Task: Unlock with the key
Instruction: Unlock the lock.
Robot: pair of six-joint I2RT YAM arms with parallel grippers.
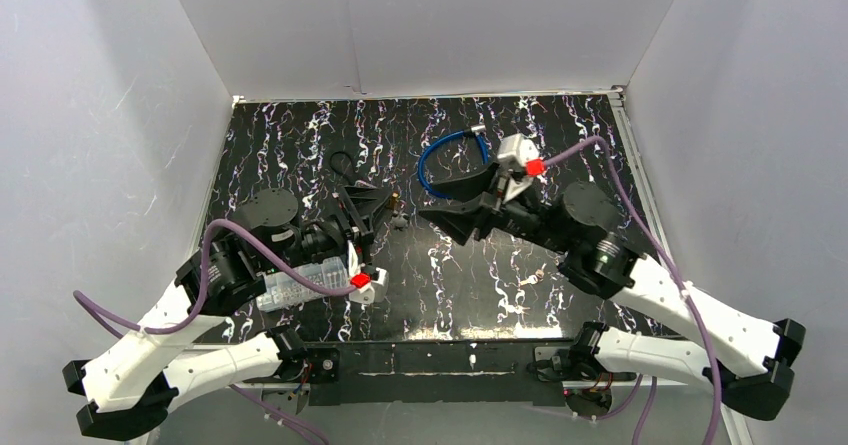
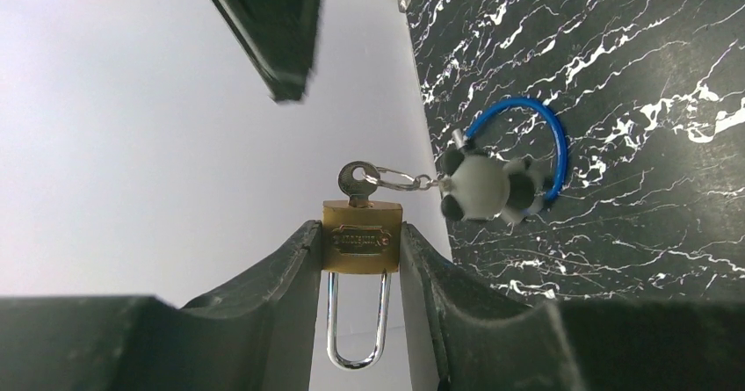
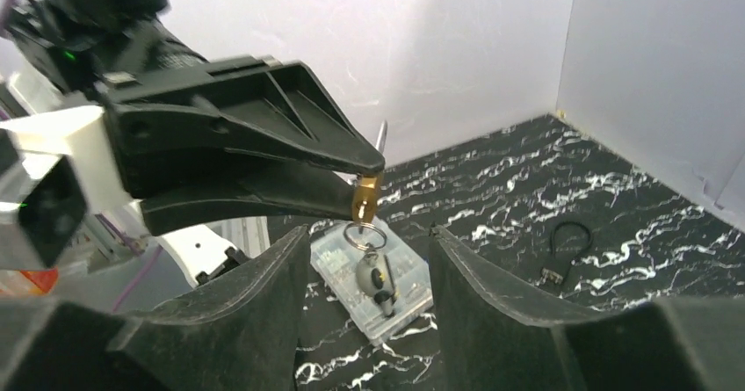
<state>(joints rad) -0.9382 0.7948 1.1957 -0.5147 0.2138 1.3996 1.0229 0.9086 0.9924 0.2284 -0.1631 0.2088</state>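
My left gripper (image 2: 360, 243) is shut on the body of a brass padlock (image 2: 360, 249), held above the table with its silver shackle pointing back toward the wrist. A silver key (image 2: 356, 180) sits in the keyhole. A ring and a grey panda charm (image 2: 483, 187) hang from it. In the top view the padlock (image 1: 394, 203) sits between the two grippers. My right gripper (image 1: 440, 200) is open and faces the lock. In the right wrist view its fingers (image 3: 290, 268) flank the padlock (image 3: 366, 199) and charm (image 3: 373, 277) without touching them.
A blue cable loop (image 1: 450, 155) lies behind the right gripper. A small black cable lock (image 1: 340, 162) lies behind the left gripper. A clear plastic box (image 1: 300, 285) lies near the left arm. White walls enclose the black marbled table (image 1: 500, 265).
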